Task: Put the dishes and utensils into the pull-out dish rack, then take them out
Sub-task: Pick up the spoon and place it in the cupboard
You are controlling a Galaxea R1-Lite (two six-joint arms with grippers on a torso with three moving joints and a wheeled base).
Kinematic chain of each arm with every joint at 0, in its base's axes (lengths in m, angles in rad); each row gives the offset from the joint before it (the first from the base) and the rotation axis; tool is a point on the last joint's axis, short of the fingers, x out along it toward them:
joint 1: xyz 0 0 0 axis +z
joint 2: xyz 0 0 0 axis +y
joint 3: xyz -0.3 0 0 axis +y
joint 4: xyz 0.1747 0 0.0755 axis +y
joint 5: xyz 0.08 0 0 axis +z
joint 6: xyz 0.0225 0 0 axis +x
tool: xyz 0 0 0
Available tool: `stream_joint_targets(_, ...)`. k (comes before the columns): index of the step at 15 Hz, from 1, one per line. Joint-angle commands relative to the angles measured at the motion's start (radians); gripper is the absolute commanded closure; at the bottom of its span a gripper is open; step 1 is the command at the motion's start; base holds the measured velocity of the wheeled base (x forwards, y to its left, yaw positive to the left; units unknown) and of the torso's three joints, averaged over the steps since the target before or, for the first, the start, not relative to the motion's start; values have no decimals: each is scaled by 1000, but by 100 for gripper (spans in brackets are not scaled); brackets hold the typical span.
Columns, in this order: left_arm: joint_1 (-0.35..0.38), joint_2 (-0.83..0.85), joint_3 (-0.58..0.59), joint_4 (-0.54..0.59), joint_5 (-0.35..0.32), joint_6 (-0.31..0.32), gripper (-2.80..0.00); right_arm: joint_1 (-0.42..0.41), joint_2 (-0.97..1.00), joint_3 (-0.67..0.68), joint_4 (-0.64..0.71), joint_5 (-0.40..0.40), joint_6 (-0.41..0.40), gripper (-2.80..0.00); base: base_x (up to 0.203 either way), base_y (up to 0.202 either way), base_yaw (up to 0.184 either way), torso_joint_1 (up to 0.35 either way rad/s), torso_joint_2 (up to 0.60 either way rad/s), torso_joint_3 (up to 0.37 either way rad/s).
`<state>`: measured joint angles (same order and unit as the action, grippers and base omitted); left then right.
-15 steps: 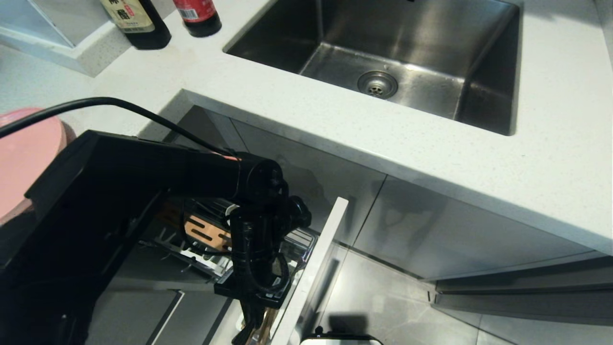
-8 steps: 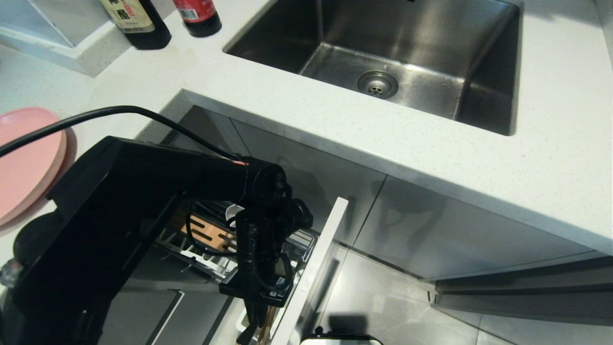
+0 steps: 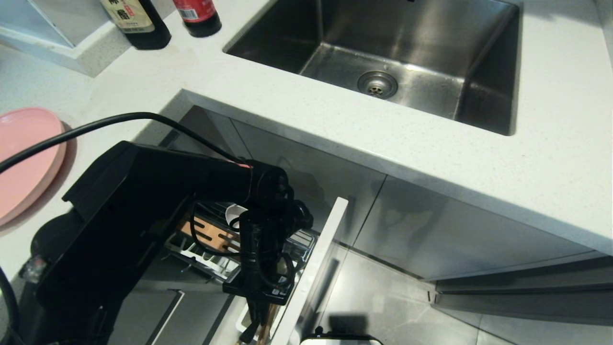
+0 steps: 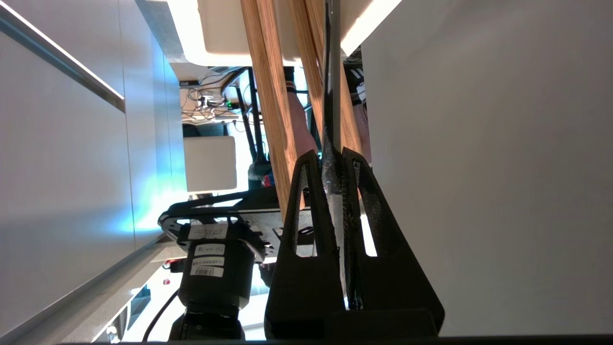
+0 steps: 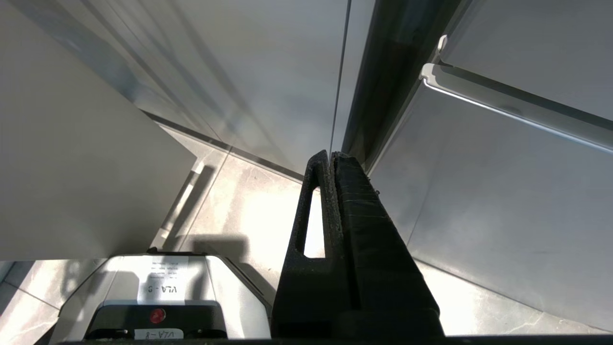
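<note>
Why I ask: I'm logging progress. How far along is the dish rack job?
Done: the chopsticks stand in the pull-out dish rack's cup. In hand: the left gripper is shut on a slim grey handle, apparently the spoon, beside them. Left: the pink plate lies on the counter, and a white bowl or cup shows in the rack. Whether this is loading or unloading, I cannot tell. The right gripper hangs shut, parked.

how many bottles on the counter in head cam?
2. A dark bottle with a yellow label and a red-labelled bottle stand side by side on the counter, far left of the sink. Their tops are cut off; others may sit out of frame.
</note>
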<state>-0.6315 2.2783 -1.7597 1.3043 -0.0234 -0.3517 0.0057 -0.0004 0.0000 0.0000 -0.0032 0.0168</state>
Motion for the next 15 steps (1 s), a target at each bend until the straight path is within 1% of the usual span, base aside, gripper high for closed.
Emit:
stream_joint_targets(1,3,10,-6,7,0,-3,0,0,0,2,0,0,1,0,0,0,0,0,0,0)
stream_joint_targets(5,1,6,-6,10,0,-3,0,0,0,2,0,0,0,0,0,0,0,0,0,0)
stream_joint_targets(6,1,3,-6,10,0,-3,-280,0,0,2,0,0,1,0,0,0,0,0,0,0)
stream_joint_targets(11,-4,-24,-9,16,0,-27,-280,0,0,2,-2,0,0,0,0,0,0,0,0,0)
stream_joint_targets(15,-8,-89,-8,20,6,-46,-280,0,0,2,0,0,0,0,0,0,0,0,0,0)
